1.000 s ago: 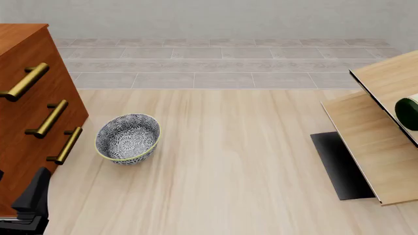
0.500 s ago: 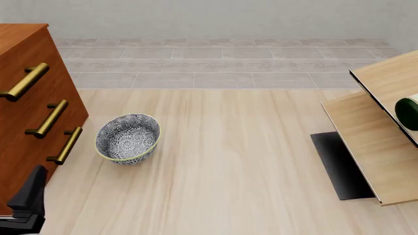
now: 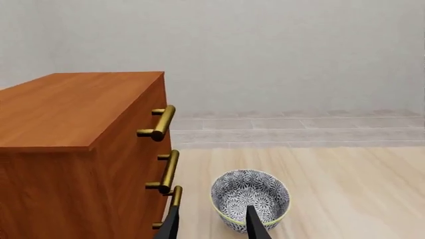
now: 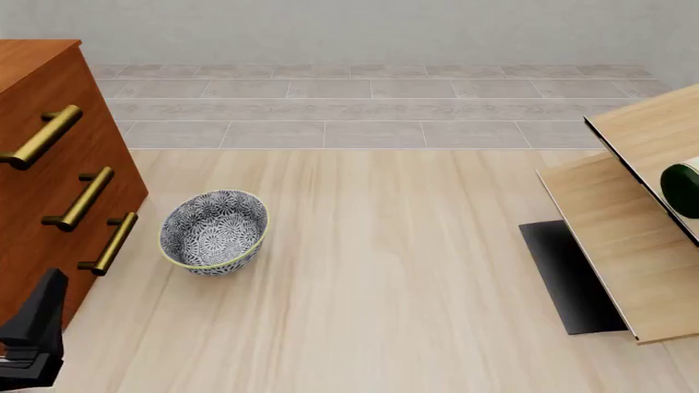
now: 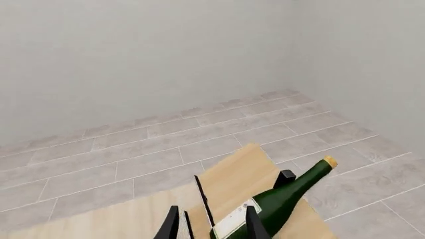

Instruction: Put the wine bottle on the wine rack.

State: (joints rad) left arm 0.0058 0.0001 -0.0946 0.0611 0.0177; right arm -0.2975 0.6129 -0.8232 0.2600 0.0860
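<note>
The wine bottle (image 5: 282, 198) lies slanted on the wine rack (image 5: 236, 177), its tan cork (image 5: 330, 162) pointing away and its white label (image 5: 234, 220) near my fingers. My right gripper (image 5: 211, 226) is open just short of the bottle's lower end; it does not show in the front view. There only the bottle's dark green base (image 4: 685, 189) shows at the right edge, resting on the pale-wood wine rack (image 4: 617, 233). My left gripper (image 4: 42, 309) is at the near left, beside the cabinet, open with nothing between its fingers (image 3: 171, 226).
A reddish-brown cabinet (image 4: 49, 176) with brass handles (image 4: 82, 199) stands at the left. A patterned grey-blue bowl (image 4: 213, 231) sits just to its right, ahead of the left gripper (image 3: 212, 229). The rack's black base plate (image 4: 568, 274) lies on the table.
The left gripper has moved a little left and forward in the front view. The bottle, rack and bowl have not moved.
</note>
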